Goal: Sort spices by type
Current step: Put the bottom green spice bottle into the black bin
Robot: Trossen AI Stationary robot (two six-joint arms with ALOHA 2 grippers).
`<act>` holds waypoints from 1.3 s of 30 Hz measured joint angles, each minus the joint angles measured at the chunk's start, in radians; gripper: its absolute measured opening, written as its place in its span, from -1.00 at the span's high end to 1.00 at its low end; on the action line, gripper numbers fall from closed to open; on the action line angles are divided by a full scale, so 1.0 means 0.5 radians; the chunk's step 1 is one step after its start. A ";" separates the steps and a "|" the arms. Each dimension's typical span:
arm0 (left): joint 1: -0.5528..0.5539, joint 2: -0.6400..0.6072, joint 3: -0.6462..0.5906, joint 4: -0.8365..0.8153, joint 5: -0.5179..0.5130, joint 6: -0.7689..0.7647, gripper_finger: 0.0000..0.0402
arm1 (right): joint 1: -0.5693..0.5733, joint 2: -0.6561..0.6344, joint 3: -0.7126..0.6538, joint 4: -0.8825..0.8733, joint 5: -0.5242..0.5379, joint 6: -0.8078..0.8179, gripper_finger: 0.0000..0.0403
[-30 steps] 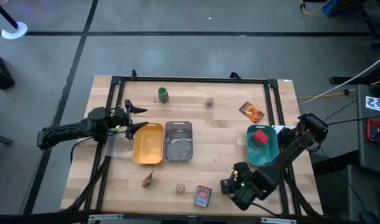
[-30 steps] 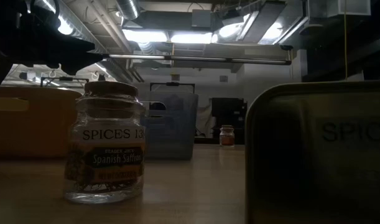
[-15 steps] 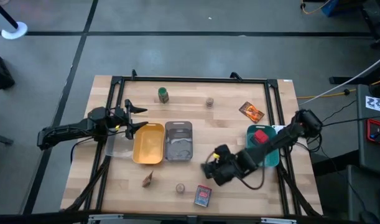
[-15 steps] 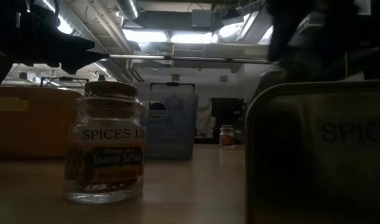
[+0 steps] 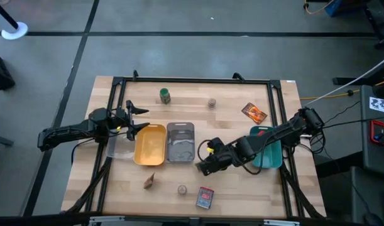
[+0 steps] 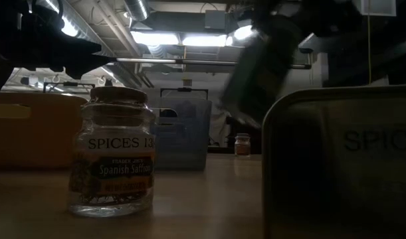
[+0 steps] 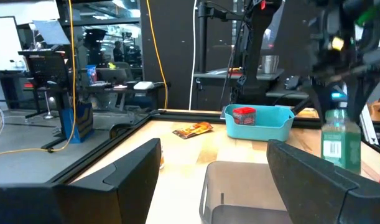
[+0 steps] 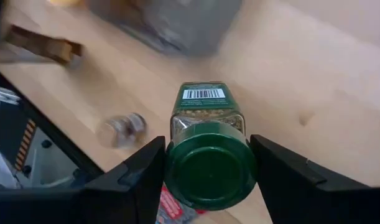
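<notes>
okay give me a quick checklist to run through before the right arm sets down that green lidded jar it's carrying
1. Grip: right pincer shut on the green-lidded jar, a finger at each side of the lid. Ok.
2. Jar height: carried above the table, not resting on it, in the left wrist view. Ok.
3. Position: pincer sits just right of the grey tray in the high view. Ok.
4. Matching jar: second green-lidded jar stands loose near the table's far edge, in no tray. Not ok.
5. Teal tray: already holds a red box. Ok.
6. Left pincer: open, waiting by the yellow tray, clear of the right arm. Ok.
</notes>
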 joint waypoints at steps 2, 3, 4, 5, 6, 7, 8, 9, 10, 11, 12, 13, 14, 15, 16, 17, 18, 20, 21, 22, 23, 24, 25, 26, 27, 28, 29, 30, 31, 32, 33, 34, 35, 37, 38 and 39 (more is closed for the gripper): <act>0.000 0.000 0.000 0.001 0.000 0.000 -0.39 | -0.035 0.000 0.060 0.000 0.069 -0.086 -0.07; -0.001 0.000 0.000 0.000 0.000 0.000 -0.39 | -0.060 0.000 0.092 0.004 0.093 -0.133 -0.07; 0.000 0.000 0.000 0.000 0.000 -0.001 -0.39 | -0.083 0.000 0.126 0.006 0.105 -0.188 -0.07; 0.000 0.000 0.000 0.001 0.000 -0.001 -0.39 | -0.108 -0.001 0.156 0.012 0.110 -0.248 -0.07; 0.000 0.001 -0.001 0.000 0.000 0.000 -0.39 | -0.134 -0.003 0.179 0.025 0.110 -0.300 -0.08; -0.001 0.000 0.000 0.001 0.000 -0.001 -0.39 | -0.160 -0.003 0.197 0.035 0.110 -0.347 -0.08; 0.000 0.001 -0.001 0.000 0.000 -0.001 -0.39 | -0.187 -0.003 0.208 0.043 0.111 -0.388 -0.08; 0.000 0.000 0.000 0.000 0.000 -0.001 -0.39 | -0.217 -0.003 0.216 0.046 0.110 -0.431 -0.08; 0.000 0.000 0.000 0.000 0.000 -0.001 -0.39 | -0.246 -0.003 0.218 0.058 0.109 -0.472 -0.08; -0.001 0.000 0.000 0.000 0.000 -0.001 -0.39 | -0.275 -0.003 0.220 0.070 0.109 -0.503 -0.07; 0.000 0.000 0.000 0.000 0.000 -0.001 -0.39 | -0.307 -0.003 0.221 0.071 0.109 -0.535 -0.07; -0.001 0.000 0.000 0.000 0.000 -0.001 -0.39 | -0.340 0.000 0.221 0.061 0.109 -0.563 -0.07; 0.000 0.000 -0.001 0.000 0.000 -0.001 -0.39 | -0.371 0.004 0.221 0.057 0.109 -0.593 -0.07; 0.000 0.000 0.000 0.000 0.000 -0.003 -0.39 | -0.401 0.007 0.221 0.058 0.103 -0.628 -0.08; -0.001 0.001 0.000 0.000 0.000 -0.006 -0.39 | -0.430 0.009 0.221 0.059 0.094 -0.660 -0.08; 0.000 0.001 0.000 0.000 0.000 -0.010 -0.39 | -0.457 0.009 0.221 0.058 0.093 -0.691 -0.08; 0.000 0.001 0.000 0.000 0.000 -0.016 -0.39 | -0.483 0.009 0.221 0.061 0.095 -0.713 -0.08; 0.000 0.001 0.000 0.000 0.000 -0.021 -0.39 | -0.535 0.008 0.221 0.066 0.093 -0.767 -0.08; 0.000 0.000 0.000 0.000 0.000 -0.021 -0.39 | -0.558 0.009 0.221 0.065 0.093 -0.796 -0.08; -0.001 0.000 0.000 0.000 0.000 -0.021 -0.39 | -0.582 0.009 0.221 0.065 0.093 -0.816 -0.08; 0.000 0.000 0.000 0.000 0.000 -0.021 -0.39 | -0.603 0.008 0.221 0.066 0.092 -0.843 -0.08; -0.001 0.000 0.000 0.000 0.000 -0.021 -0.39 | -0.622 0.013 0.221 0.069 0.090 -0.859 -0.08; 0.000 0.000 0.000 0.000 0.000 -0.021 -0.39 | -0.640 0.025 0.222 0.077 0.085 -0.882 -0.08; 0.000 0.000 0.000 0.000 0.000 -0.021 -0.39 | -0.656 0.035 0.222 0.088 0.067 -0.902 -0.08; -0.001 0.001 0.000 0.000 0.000 -0.021 -0.39 | -0.670 0.047 0.222 0.095 0.047 -0.921 -0.08; 0.000 0.000 0.000 0.000 0.000 -0.022 -0.39 | -0.680 0.071 0.222 0.116 0.039 -0.947 -0.08; 0.000 0.000 0.000 0.000 0.000 -0.022 -0.39 | -0.689 0.092 0.222 0.167 0.020 -0.964 -0.08; 0.000 0.001 0.000 0.000 0.001 -0.022 -0.39 | -0.702 0.112 0.222 0.215 -0.016 -0.990 -0.08; -0.001 0.001 0.000 0.001 0.000 -0.025 -0.39 | -0.713 0.143 0.222 0.233 -0.054 -1.007 -0.09; 0.000 0.001 0.000 0.001 0.000 -0.032 -0.39 | -0.718 0.172 0.222 0.239 -0.075 -1.018 -0.09; 0.000 -0.001 0.000 -0.008 0.000 -0.035 -0.39 | -0.729 0.199 0.222 0.253 -0.095 -1.031 -0.09; 0.000 -0.002 0.000 -0.012 0.000 -0.039 -0.39 | -0.738 0.231 0.222 0.273 -0.112 -1.047 -0.09; 0.000 0.001 0.000 0.001 0.000 -0.042 -0.39 | -0.748 0.254 0.222 0.285 -0.122 -1.053 -0.09; 0.000 0.003 0.000 -0.010 0.001 -0.045 -0.39 | -0.766 0.288 0.222 0.267 -0.142 -1.054 -0.09; 0.000 0.004 0.000 -0.010 0.001 -0.045 -0.39 | -0.776 0.302 0.222 0.270 -0.140 -1.055 -0.09; 0.000 0.004 0.000 -0.009 0.001 -0.045 -0.39 | -0.778 0.315 0.222 0.273 -0.139 -1.056 -0.09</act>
